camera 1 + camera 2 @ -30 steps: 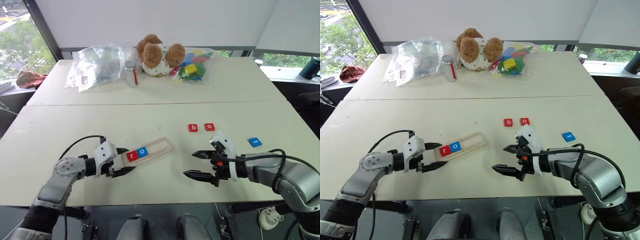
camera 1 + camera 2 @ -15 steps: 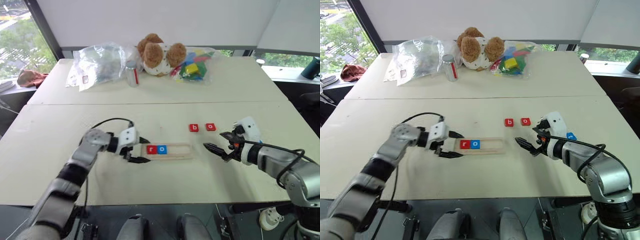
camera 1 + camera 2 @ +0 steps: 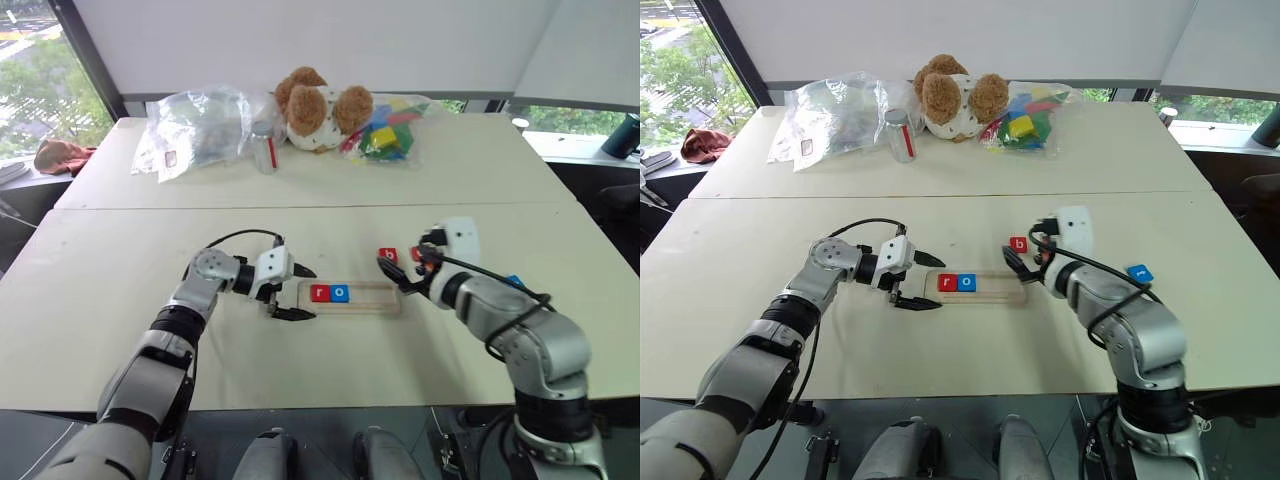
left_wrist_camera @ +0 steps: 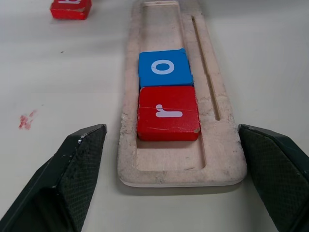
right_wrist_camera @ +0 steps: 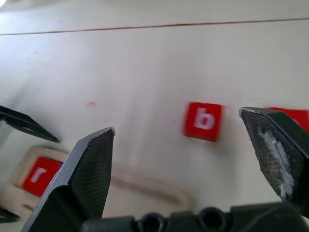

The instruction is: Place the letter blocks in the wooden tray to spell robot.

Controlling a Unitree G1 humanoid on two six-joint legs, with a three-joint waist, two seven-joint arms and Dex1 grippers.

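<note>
While the wooden tray [image 3: 350,297] is lying flat on the near half of the white table [image 3: 120,270], running left to right, two letter blocks are sitting in its groove at the left end: a red "r" tile [image 4: 168,112] and, touching it on its right, a blue "o" tile [image 4: 164,67]. The rest of the groove is standing bare.

At the tray's left end the left gripper [image 3: 291,291] is pointing along the tray with its black fingers [image 4: 77,169] spread wide, one on either side of the tray's end, gripping nothing; I cannot tell whether they are touching the wood.

Just beyond the tray's right end the right gripper [image 3: 1025,268] is hovering with its jaws also standing wide apart and holding nothing. Seen from its wrist, the red "b" tile [image 5: 203,121] is lying on the table between the two fingers [image 5: 87,169], apart from them. Another red tile [image 5: 295,115] is sitting just beside the "b", partly hidden behind a finger, so its letter is not readable. A blue tile [image 3: 1138,273] is lying on the table farther to the right, past the right forearm.

On the far half of the table a teddy bear [image 3: 318,108] is resting between a clear plastic bag [image 3: 195,128] and a bag of multicoloured toy blocks [image 3: 385,135], with a small can [image 3: 262,148] standing beside it.
</note>
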